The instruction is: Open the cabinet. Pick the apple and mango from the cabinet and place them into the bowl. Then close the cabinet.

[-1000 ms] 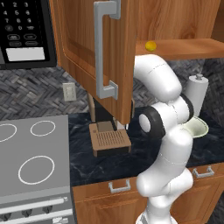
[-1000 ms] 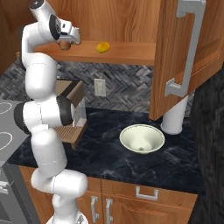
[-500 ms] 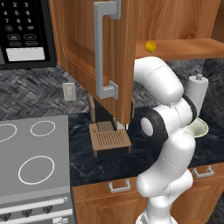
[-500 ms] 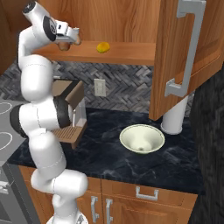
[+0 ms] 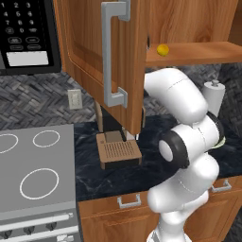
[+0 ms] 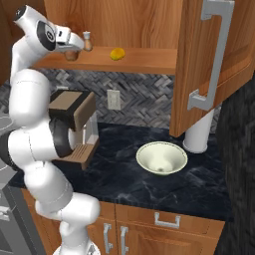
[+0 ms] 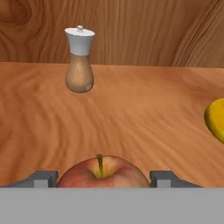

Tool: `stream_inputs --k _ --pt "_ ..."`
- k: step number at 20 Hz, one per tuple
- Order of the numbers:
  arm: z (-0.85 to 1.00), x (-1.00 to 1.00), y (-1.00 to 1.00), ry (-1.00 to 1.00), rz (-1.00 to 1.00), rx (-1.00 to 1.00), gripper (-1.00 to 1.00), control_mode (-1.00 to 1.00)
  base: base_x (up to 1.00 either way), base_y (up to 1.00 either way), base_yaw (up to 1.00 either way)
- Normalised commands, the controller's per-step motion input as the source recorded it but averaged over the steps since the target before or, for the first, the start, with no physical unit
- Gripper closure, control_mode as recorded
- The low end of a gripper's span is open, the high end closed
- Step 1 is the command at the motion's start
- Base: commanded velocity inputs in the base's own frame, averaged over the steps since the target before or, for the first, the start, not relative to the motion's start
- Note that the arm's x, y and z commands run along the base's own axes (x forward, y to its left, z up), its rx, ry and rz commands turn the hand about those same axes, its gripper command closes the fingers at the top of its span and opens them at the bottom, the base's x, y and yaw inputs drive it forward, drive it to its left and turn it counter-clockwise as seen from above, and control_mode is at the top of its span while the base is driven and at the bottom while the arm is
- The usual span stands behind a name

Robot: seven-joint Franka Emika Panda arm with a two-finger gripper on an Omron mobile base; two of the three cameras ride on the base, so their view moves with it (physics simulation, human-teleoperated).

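The apple (image 7: 102, 172) is held over the cabinet (image 6: 149, 22) shelf, stem up, right between the two fingertips (image 7: 43, 178) of the tool (image 7: 102, 179), which is spread wide on either side of the fruit. The fingers are touching the apple's skin; they are flanking it closely, one on each side. In the right base view the tool (image 6: 70, 50) is reaching in over the left end of the shelf, with the white arm (image 6: 30, 99) rising tall from the base below.

The mango (image 6: 117, 54) is lying on the same shelf, off to the right of the tool and apart from it; it is showing too as a yellow edge (image 7: 215, 120) at the right of the hand view, and as a small yellow spot (image 5: 162, 49) from the left base view. Behind the apple, a pepper shaker (image 7: 79, 60) with a white cap is standing upright near the cabinet's back wall.

Both cabinet doors are swung open, the right door (image 6: 214, 64) with its grey bar handle (image 6: 213, 55) hanging out over the surface (image 6: 149, 184). Down there the bowl (image 6: 162, 158) is resting empty on the dark stone, just beside a white paper towel roll (image 6: 198, 137). A brown coffee machine (image 5: 116, 142) is sitting to the left, near the stove (image 5: 33, 179) and under the cabinet.
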Motion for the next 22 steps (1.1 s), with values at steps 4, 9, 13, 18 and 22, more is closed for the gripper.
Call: stream_inputs --k 4,9,13,18,22 --pt "0.00 -0.68 -0.36 0.00 -0.07 -0.02 1.00 -1.00 0.00 0.00 0.00" --pt "0.00 -0.66 -0.51 0.00 -0.05 -0.01 1.00 -1.00 0.00 0.00 0.00" --pt "0.00 -0.69 -0.55 0.00 -0.04 -0.02 1.00 -1.00 0.00 0.00 0.00" --pt "0.00 -0.68 -0.58 0.03 -0.02 -0.02 1.00 -1.00 0.00 0.00 0.00" --pt "-0.11 -0.30 -0.59 0.01 0.00 -0.04 1.00 -1.00 0.00 0.00 0.00"
